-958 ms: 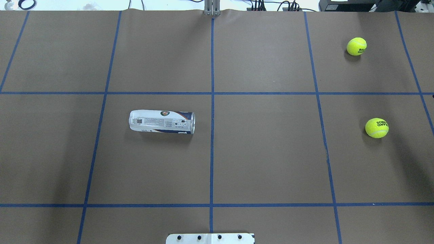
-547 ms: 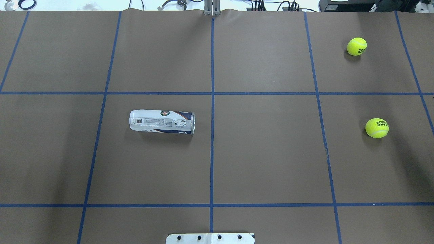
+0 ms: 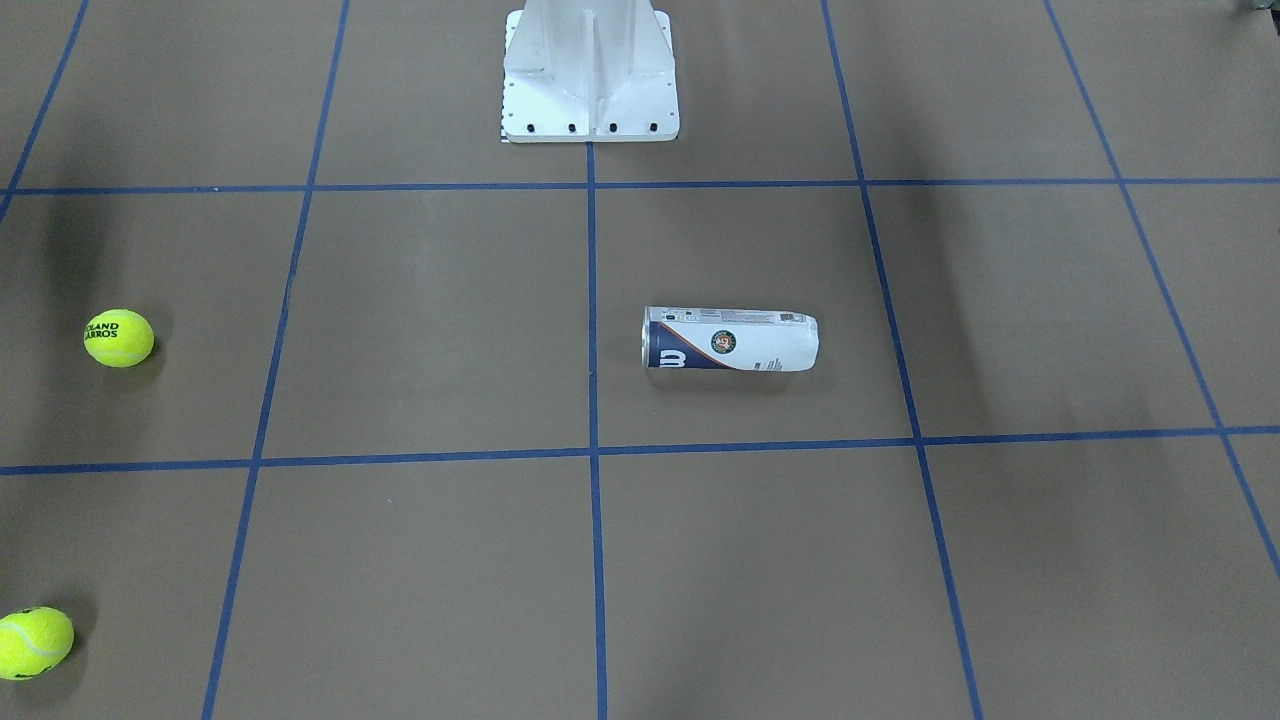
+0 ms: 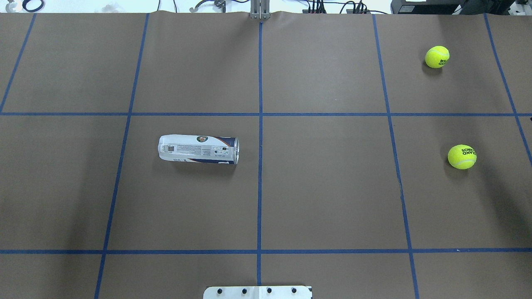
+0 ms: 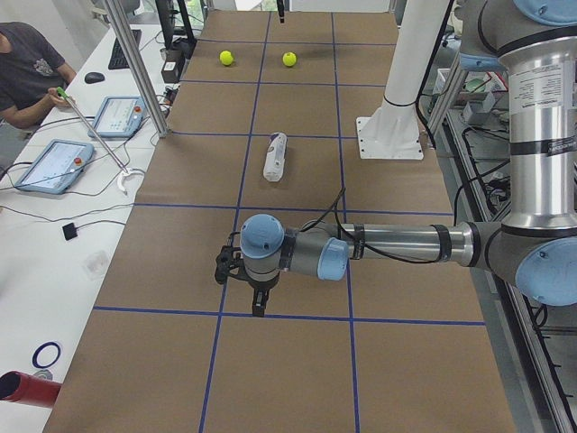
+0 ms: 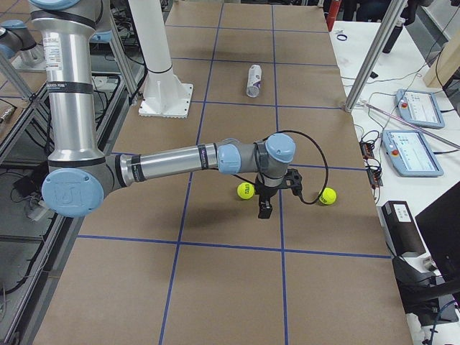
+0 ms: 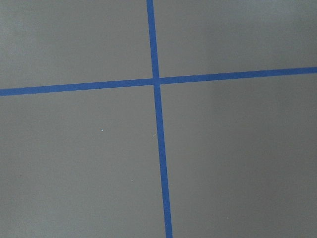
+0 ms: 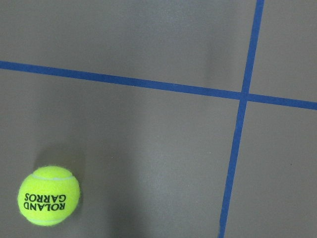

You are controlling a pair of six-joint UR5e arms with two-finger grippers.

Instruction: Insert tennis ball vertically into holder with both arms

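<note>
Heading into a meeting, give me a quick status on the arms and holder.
Left gripper, right gripper: hanging fingers-down, open or shut unclear. Holder lying on its side, ungripped. Two tennis balls loose on robot's right.

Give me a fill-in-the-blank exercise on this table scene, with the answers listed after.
The holder lies on its ____ on the table, not upright.
Counting the nearer tennis ball and the farther tennis ball, the balls on the table number ____.
Both balls lie in the robot's ____ half of the table.
The tape lines forming the grid are ____.
Missing words: side; two; right; blue.
</note>
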